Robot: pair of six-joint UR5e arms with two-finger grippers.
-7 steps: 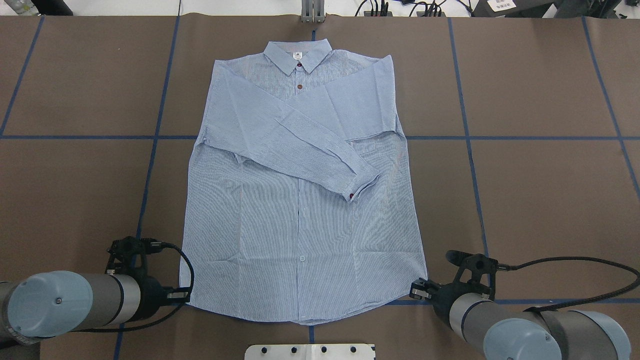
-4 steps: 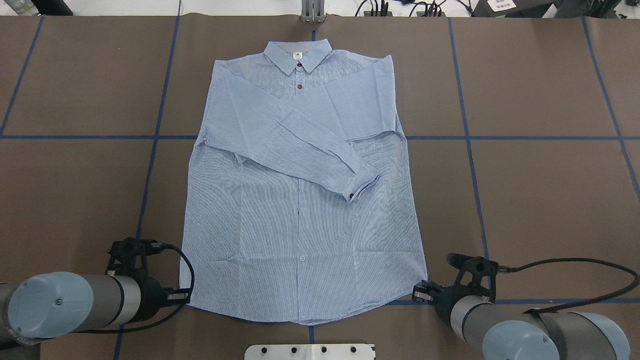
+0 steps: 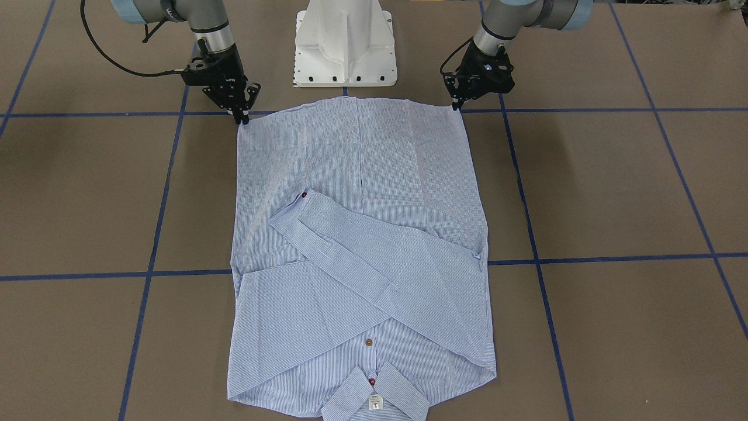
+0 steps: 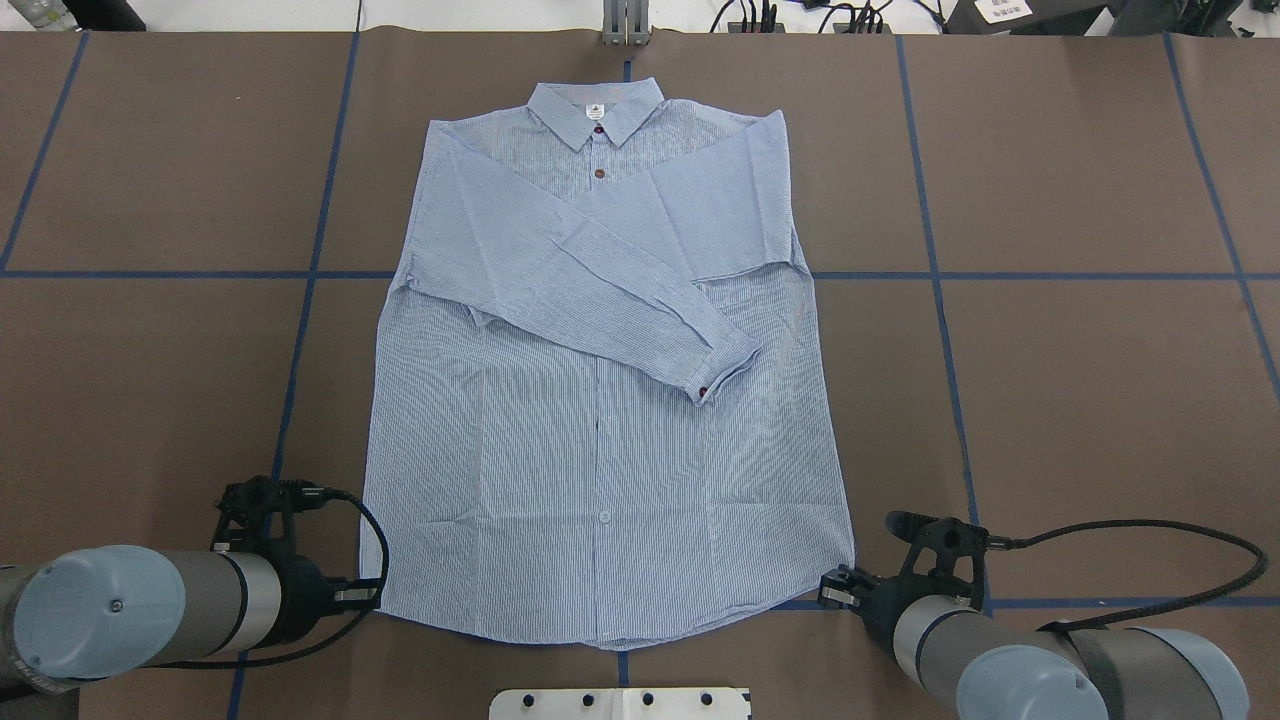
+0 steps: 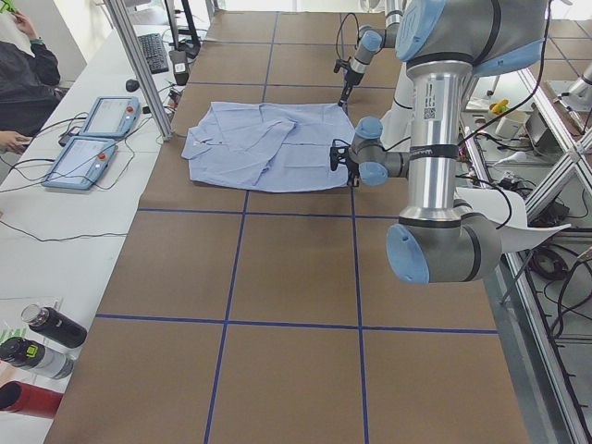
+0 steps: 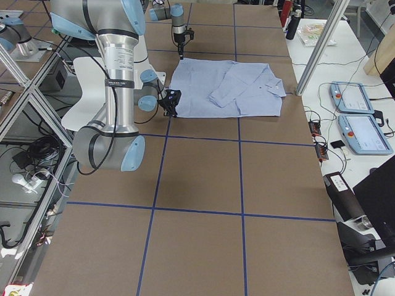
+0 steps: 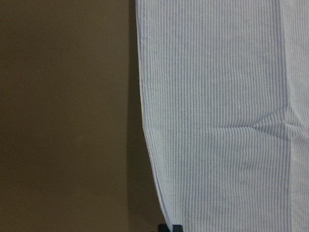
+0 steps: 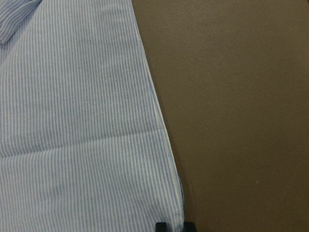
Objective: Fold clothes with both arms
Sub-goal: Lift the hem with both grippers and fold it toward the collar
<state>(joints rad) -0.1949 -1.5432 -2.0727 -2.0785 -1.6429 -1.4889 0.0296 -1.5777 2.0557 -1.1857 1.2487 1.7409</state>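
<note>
The light blue striped shirt point(image 4: 600, 400) lies flat and face up on the brown table, collar at the far side and both sleeves folded across the chest. It also shows in the front view point(image 3: 356, 234). My left gripper point(image 4: 368, 594) sits low at the near left hem corner. Its fingertips point(image 7: 170, 227) are closed together at the hem edge. My right gripper point(image 4: 828, 590) sits low at the near right hem corner. In the right wrist view its fingertips point(image 8: 161, 226) stand a narrow gap apart, just below the shirt's corner point(image 8: 179, 203). The cloth lies flat on the table.
The white pedestal base point(image 3: 346, 44) stands just behind the hem, between the arms. Blue tape lines point(image 4: 300, 330) cross the table. A metal bracket point(image 4: 622, 25) sits at the far edge. Teach pendants point(image 5: 92, 139) and bottles point(image 5: 46, 342) lie on a side table.
My right gripper has shifted slightly toward the near edge of the table, by the hem corner. The left arm and the shirt have not visibly moved.
</note>
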